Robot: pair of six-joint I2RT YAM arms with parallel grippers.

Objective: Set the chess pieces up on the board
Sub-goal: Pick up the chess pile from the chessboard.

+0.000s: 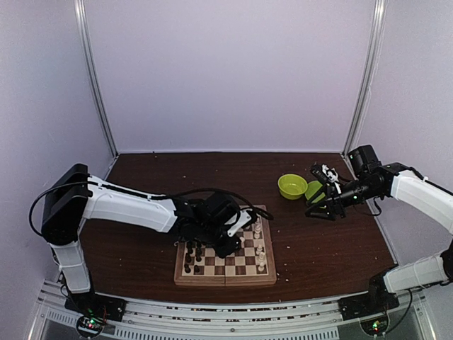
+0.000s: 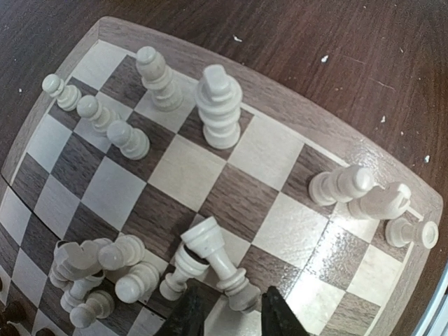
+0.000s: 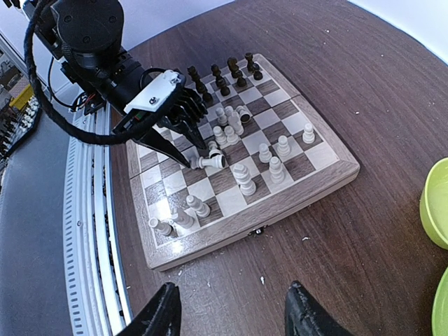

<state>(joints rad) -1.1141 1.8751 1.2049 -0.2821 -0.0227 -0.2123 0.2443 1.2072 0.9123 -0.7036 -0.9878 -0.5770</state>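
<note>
L fingers [image 2: 187,315] part-spread astride tipped white piece [image 2: 218,260], white pcs [image 2: 129,269] crowding; R fingers [image 3: 159,315] spread nr green bowl [image 1: 291,185].

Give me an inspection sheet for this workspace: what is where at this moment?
Surface: dark wooden table, dotted with white crumbs.
Job's things: board near the front edge. White pieces are partly upright, with several lying down. Dark pieces are grouped along one side.
Clutter: green bowls to the right, beyond the board.
Grippers: left gripper is low over the board, jaws on either side of a toppled piece; grip unclear. Right gripper is open and empty, off the board.
Cables: black cable looped along the left arm.
Surroundings: pale walls on three sides.
</note>
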